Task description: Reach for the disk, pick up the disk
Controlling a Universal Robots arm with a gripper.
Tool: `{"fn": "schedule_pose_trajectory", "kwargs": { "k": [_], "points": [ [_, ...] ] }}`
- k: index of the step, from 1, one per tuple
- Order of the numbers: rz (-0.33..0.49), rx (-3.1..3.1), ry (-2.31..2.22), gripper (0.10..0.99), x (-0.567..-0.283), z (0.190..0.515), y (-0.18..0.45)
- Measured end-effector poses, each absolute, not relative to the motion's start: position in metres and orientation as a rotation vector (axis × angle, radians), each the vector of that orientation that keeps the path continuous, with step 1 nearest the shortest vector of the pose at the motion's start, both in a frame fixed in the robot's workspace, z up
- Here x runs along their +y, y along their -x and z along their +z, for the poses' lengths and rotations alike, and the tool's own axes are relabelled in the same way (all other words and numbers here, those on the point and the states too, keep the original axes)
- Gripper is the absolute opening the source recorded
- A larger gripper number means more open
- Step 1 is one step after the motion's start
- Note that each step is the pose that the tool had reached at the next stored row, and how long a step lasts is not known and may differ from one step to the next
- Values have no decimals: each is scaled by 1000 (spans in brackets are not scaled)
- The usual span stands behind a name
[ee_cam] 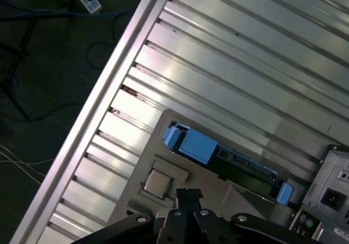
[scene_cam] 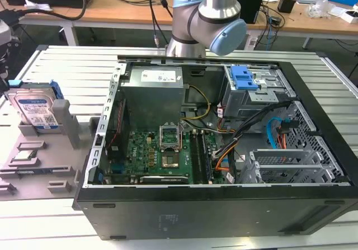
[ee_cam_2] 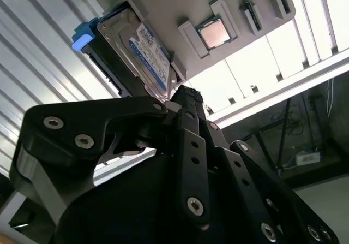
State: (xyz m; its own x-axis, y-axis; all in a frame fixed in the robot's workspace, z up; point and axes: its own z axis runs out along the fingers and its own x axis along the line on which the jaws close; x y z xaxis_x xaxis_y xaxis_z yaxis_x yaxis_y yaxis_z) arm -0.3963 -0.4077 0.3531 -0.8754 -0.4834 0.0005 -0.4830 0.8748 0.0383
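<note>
- Disk (scene_cam: pixel 34 109): a silver hard drive with blue side rails. It stood on one short end in a slot of the grey fixture (scene_cam: pixel 62 128), at the exterior view's far left on the slatted tabletop (scene_cam: pixel 72 65). It leaned back slightly rather than standing plumb.
- Orientation of the disk: the labelled broad face was turned toward the exterior camera. The long axis stood upright and the top edge, judged from the first wrist view, ran about parallel to the tabletop's slats, with blue at both its ends.
- Hand (ee_cam: pixel 188 194): the two tips stood close together with nothing between them, so the hand held nothing.
- Disk relative to hand: the disk lay below and ahead of the tips, a short way from them and untouched. In the first wrist view the tips hung over the fixture, short of the disk's upper edge.
- Alignment, as a judgement: the hand's links spread along a line closer to the disk's width than to its thin dimension, and the reach looked incomplete.
- Surroundings: a processor chip (ee_cam_2: pixel 214 33) sat in a recess of the fixture beside the disk. The open computer case (scene_cam: pixel 212 216) filled the middle of the exterior view, with the arm (scene_cam: pixel 207 23) rising behind it.
</note>
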Motion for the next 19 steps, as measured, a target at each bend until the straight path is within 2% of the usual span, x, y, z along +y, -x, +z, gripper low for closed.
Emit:
{"fn": "schedule_pose_trajectory", "kwargs": {
  "k": [19],
  "points": [
    [-54, -2854, -1272, 110, -408, 353, 396]
  ]
}}
